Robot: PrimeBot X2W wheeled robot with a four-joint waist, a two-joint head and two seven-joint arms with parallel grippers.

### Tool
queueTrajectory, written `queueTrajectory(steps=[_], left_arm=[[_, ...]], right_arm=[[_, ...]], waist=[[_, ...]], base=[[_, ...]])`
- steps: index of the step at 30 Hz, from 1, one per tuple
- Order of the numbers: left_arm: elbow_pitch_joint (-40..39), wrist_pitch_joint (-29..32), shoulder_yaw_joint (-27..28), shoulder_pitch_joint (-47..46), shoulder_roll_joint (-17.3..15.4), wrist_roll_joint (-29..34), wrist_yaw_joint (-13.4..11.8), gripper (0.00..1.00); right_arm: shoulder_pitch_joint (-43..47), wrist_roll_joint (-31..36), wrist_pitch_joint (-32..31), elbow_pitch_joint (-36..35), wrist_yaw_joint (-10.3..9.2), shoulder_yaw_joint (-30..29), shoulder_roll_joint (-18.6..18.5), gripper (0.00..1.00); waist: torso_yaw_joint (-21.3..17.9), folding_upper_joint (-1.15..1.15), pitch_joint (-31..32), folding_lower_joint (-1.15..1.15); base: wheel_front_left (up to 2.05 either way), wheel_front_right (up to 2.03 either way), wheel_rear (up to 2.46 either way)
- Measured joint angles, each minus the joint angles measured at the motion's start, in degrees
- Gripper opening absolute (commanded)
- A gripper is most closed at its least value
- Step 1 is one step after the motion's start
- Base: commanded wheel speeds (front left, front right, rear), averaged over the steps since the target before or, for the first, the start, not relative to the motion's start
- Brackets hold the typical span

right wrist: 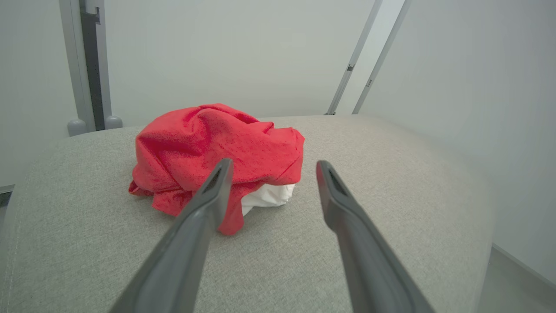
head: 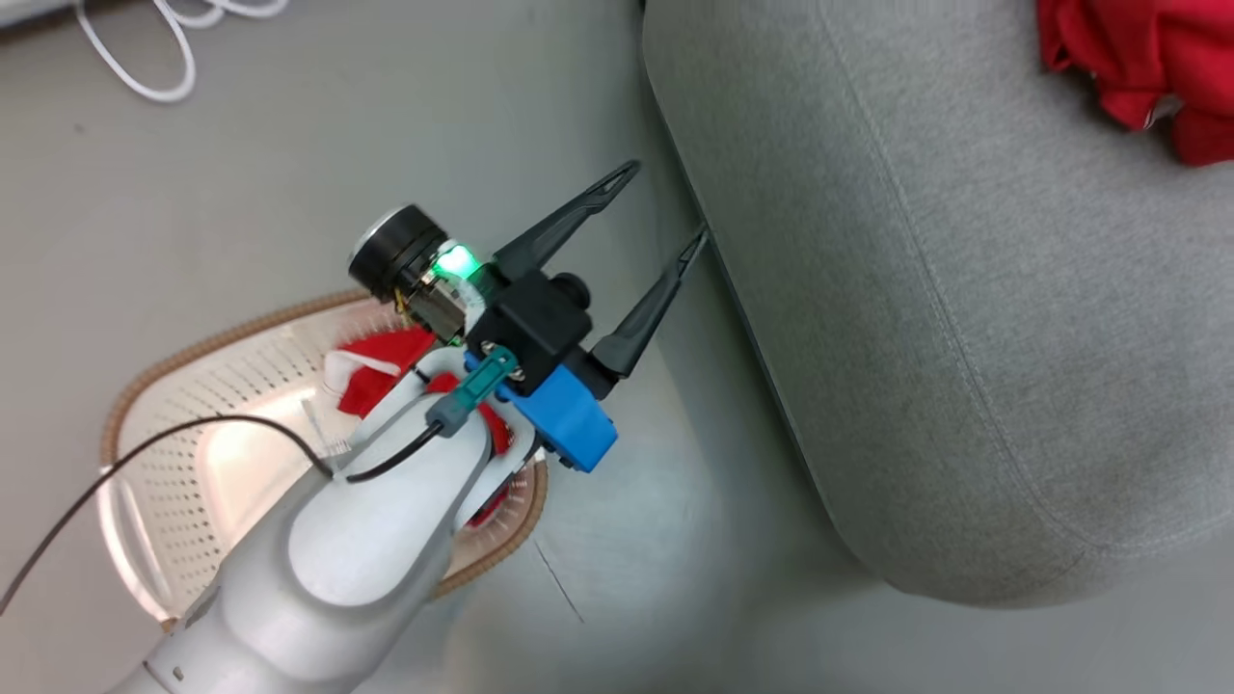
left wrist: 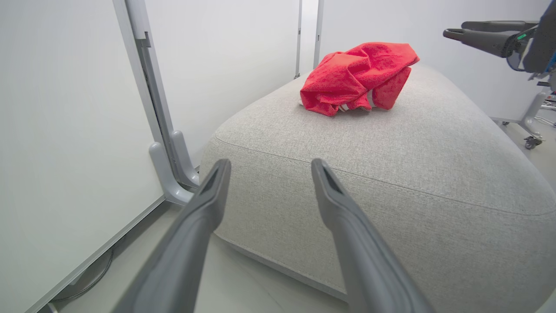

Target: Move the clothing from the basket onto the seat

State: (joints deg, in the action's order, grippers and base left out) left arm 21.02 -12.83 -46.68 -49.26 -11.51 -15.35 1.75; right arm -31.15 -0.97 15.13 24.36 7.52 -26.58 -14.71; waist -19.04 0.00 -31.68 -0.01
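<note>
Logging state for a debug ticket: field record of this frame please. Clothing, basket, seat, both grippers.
on seat: one crumpled red garment, lying on top
in basket: red fabric with white trim, partly hidden by the left arm
basket: on the floor beside the seat
left gripper: open, empty, pointing at the seat's side
right gripper: open, empty, pointing toward the red garment
task: not finished
</note>
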Motion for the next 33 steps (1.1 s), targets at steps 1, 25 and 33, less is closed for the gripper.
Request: queueTrajectory(steps=[1, 25, 33], left_arm=[[0.36, -0.43, 0.34, 0.53, 0.08, -0.46, -0.33, 1.0], [-7.82, -2.22, 25.19, 21.08, 1.57, -4.39, -7.49, 1.0], [-8.46, -2.22, 32.1, 28.99, 3.8, -1.63, -6.12, 1.0]], right_arm=[[0.69, 0.21, 0.0, -1.19, -0.01, 0.51, 0.22, 1.0], [9.93, -0.58, 0.0, -13.4, 0.0, 21.2, 4.13, 1.0], [14.91, -0.92, 0.0, -13.72, 0.0, 24.19, 6.28, 1.0]], waist=[[0.21, 0.0, 0.96, 0.0], [15.05, 0.0, 18.99, 0.0], [18.68, 0.0, 23.55, 0.0]], base=[[0.0, 0.0, 0.0], [0.0, 0.0, 0.0], [0.0, 0.0, 0.0]])
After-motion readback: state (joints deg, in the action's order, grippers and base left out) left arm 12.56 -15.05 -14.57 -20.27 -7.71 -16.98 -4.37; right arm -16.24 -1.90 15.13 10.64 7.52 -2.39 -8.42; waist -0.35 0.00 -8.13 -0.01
